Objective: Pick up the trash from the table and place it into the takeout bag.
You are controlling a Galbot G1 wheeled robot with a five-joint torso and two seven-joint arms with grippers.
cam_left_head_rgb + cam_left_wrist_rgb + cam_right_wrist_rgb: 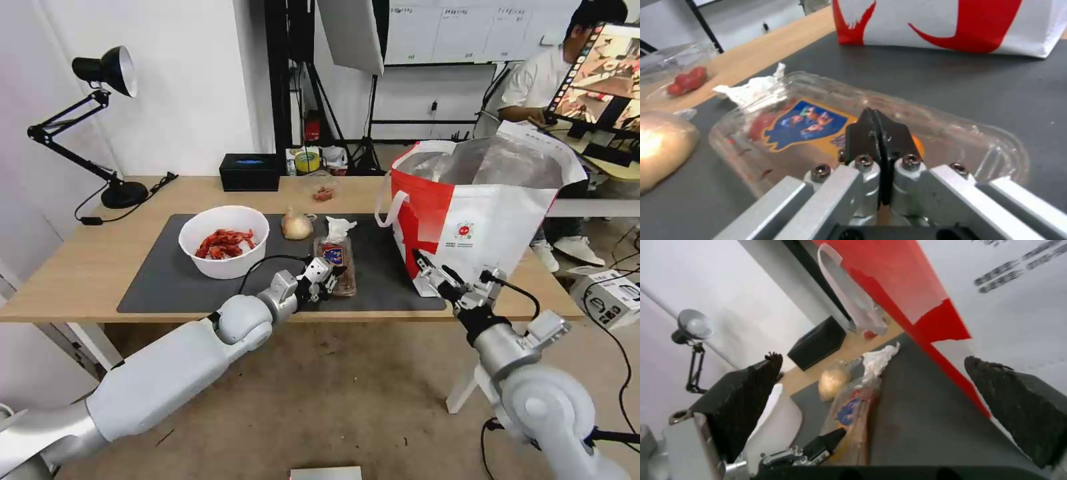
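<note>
The left gripper (880,133) is hovering at the near end of the clear hinged plastic tray with food scraps (337,264), its black fingers (862,133) clenched flat against each other with nothing between them, tips just over the tray's lid. Beyond those fingers, the crumpled white tissue (339,228) is lying against the tray's far end, the beige onion-like lump (297,225) is resting off to one side, and the white round bowl of red crayfish shells (224,241) is sitting further that way on the dark grey mat (160,280) of the light-wood bench (73,267). The right gripper (435,268) is moving with its fingers (746,400) spread wide, almost against the large white takeout bag with the red side panel (473,213), which is standing open on the mat's other end. My worry: with fingers pressed together, they cannot take the tray's rim, and a downward push could crush the thin lid or skid the tray into the tissue; the right fingers could also nudge the bag.
</note>
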